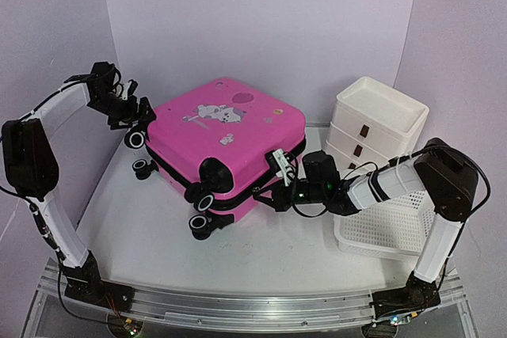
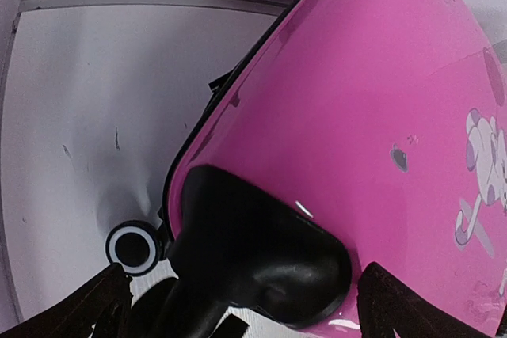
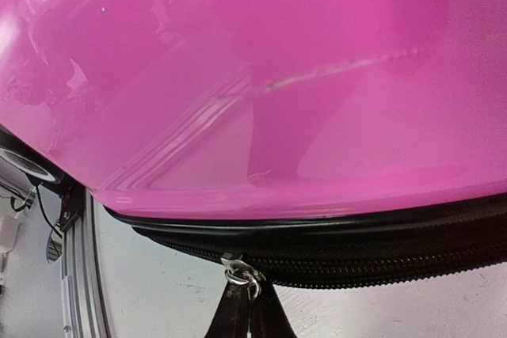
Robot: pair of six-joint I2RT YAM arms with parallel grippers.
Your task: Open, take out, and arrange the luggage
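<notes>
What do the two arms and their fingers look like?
The left arm and the right arm have white tubular links between bulky black joints, with thin black cables looping alongside. The fingers are black. A green light glows at the right wrist.

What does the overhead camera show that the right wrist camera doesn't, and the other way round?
Only the overhead view shows the whole suitcase lying flat with its cartoon print, the left hand open by its wheels, the stack of white drawers and the white basket. Only the right wrist view shows the small metal zip pull up close, with the right hand pinched shut on it. Both show the pink shell and the black zip band along its edge.
</notes>
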